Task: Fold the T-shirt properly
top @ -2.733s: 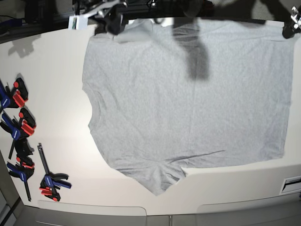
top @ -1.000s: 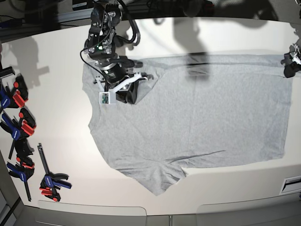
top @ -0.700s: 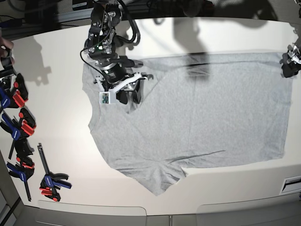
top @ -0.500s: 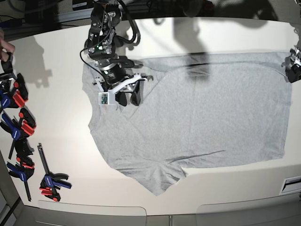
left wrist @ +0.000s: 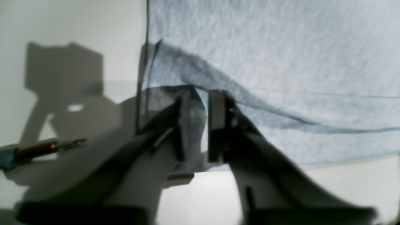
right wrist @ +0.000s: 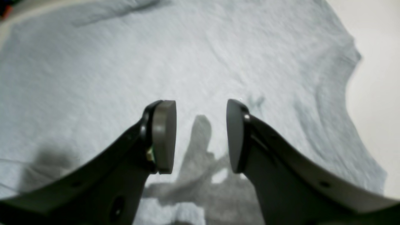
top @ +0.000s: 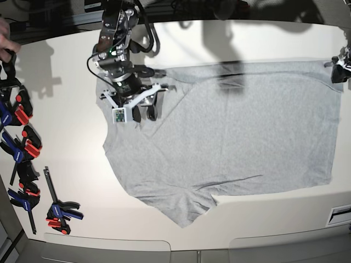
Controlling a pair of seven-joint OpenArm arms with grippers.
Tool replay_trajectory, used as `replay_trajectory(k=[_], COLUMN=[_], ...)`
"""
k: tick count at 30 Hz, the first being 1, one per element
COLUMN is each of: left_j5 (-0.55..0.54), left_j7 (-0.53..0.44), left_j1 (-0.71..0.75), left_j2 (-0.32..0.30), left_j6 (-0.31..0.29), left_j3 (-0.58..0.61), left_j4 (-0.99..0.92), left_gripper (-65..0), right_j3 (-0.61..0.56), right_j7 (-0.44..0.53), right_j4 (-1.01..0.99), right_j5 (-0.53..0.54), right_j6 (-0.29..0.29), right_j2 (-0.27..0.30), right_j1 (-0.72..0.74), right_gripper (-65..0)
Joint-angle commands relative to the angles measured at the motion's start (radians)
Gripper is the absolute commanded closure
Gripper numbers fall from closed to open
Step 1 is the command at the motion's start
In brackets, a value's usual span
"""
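The light grey T-shirt (top: 230,131) lies spread flat on the white table with its plain side up, and its far edge is folded in toward the middle. My right gripper (top: 145,114) hovers open over the shirt's upper left part, near a sleeve. In the right wrist view the open gripper (right wrist: 201,137) is empty above the cloth (right wrist: 93,62). My left gripper (top: 338,70) is at the shirt's far right corner. In the left wrist view it (left wrist: 200,128) is slightly open and empty above the shirt's (left wrist: 281,62) edge.
Several blue and red clamps (top: 22,148) lie along the table's left edge. A person's hand (top: 4,44) reaches in at the top left near them. The rounded front table edge (top: 175,244) runs along the bottom.
My right gripper opened, let go of the cloth and moved down and in from the far edge. My left gripper moved down and sideways at the right corner. A hand came in at the top left.
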Motion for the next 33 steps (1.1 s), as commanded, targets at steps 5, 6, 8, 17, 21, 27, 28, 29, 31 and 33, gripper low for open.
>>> replay_trajectory(k=[5,6,8,17,21,27,28,29,31,33], left_j5=[-0.004,-0.004,-0.005,0.134,0.248,0.305,0.304,0.301,0.301,0.301], left_j7=[-0.059,-0.060,-0.056,-0.124,-0.191,-0.164,-0.154,-0.143,-0.122,-0.118], left_j1=[-0.005,-0.005,-0.005,-0.008,-0.008,-0.008,-0.008,-0.008,-0.007,0.000], left_j2=[-0.028,-0.028,-0.028,0.011,0.011,0.011,0.011,0.011,0.011,0.011], left_j6=[-0.009,-0.009,-0.009,-0.009,0.138,0.203,0.203,0.203,0.203,0.203], left_j3=[-0.008,-0.008,-0.008,0.047,0.150,0.217,0.217,0.217,0.217,0.217], left_j4=[0.013,0.013,0.013,0.013,0.013,0.013,0.013,0.013,0.013,0.013], left_gripper=[0.0,0.0,0.0,0.0,0.0,0.0,0.0,0.0,0.0,0.0], right_j3=[-0.001,-0.001,-0.001,-0.001,-0.001,-0.001,-0.001,-0.001,-0.001,-0.001], right_j7=[0.022,0.021,0.022,0.030,0.029,0.016,0.014,0.013,0.013,0.015], right_j4=[0.019,0.019,0.019,0.019,0.016,-0.066,-0.087,-0.105,-0.128,-0.130], right_j5=[-0.069,-0.090,-0.118,-0.121,-0.147,-0.147,-0.146,-0.147,-0.147,-0.146], right_j6=[-0.092,-0.125,-0.186,-0.226,-0.230,-0.236,-0.235,-0.235,-0.235,-0.235], right_j2=[-0.002,-0.002,-0.002,-0.002,0.007,0.051,0.055,0.060,0.072,0.088], right_j1=[-0.033,-0.039,-0.052,-0.069,-0.069,-0.071,-0.072,-0.074,-0.087,-0.108], right_gripper=[-23.3,-23.3,-23.3,-22.3,-18.2,0.0,0.0,0.0,0.0,0.0])
